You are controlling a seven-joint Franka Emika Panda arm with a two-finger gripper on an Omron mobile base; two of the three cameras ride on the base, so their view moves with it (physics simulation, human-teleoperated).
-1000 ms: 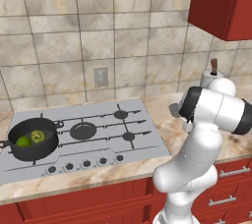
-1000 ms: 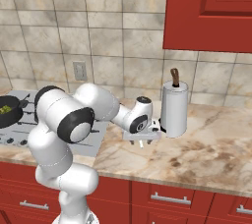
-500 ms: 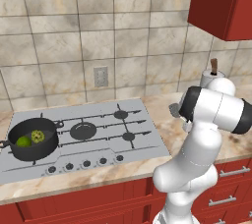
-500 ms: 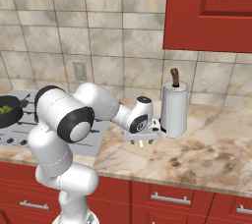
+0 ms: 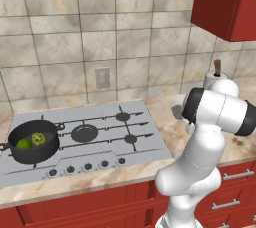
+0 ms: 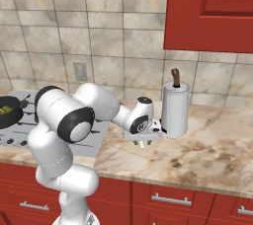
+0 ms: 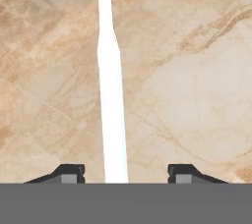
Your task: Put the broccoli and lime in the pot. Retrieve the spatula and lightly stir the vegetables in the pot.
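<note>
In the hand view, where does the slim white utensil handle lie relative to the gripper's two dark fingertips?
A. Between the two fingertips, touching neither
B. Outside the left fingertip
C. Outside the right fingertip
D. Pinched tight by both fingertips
A: the slim white utensil handle runs up the marble counter through the gap of the gripper, with bare counter showing on each side of it.

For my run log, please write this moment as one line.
stage: picking up spatula | broccoli, lime: in pot | spatula: flat on counter, between the fingers, not gripped | gripper: open
</note>
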